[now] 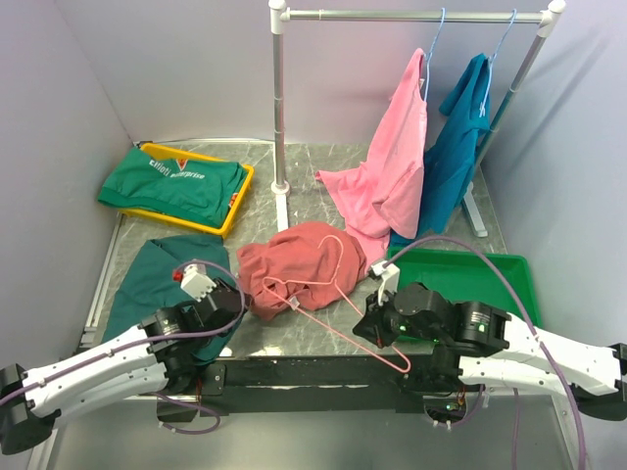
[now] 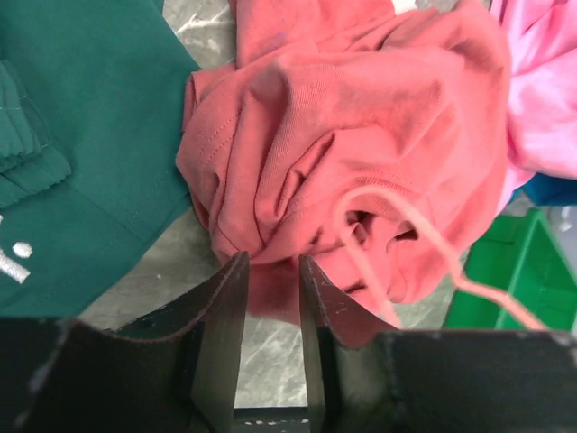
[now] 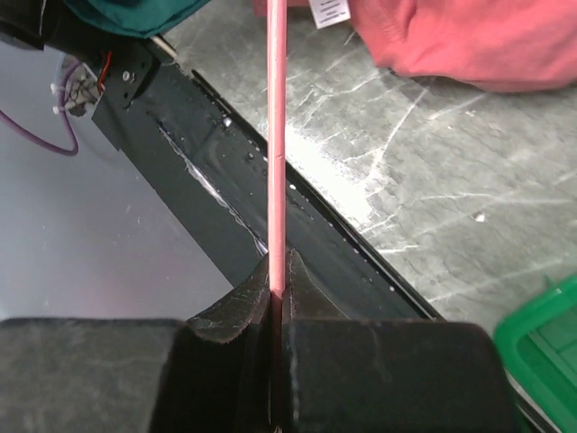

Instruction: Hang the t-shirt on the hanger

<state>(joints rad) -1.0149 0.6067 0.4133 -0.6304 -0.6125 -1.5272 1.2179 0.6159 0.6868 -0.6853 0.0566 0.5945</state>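
Right gripper (image 3: 278,287) on hanger (image 3: 276,135), near table (image 3: 433,189) edge

t-shirt (image 1: 284,269) on table (image 1: 284,335) centre | hanger (image 3: 276,135) held above t-shirt, reaching near edge | bin (image 1: 490,279) right of t-shirt | rack (image 1: 279,117) behind them all

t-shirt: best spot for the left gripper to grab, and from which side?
Likely the bunched fold on the near edge of the t-shirt, approached from the near side. The shirt lies crumpled in a heap. That fold juts toward the left gripper, whose jaws stand either side of it, and it sits apart from the hanger wire looped further right.
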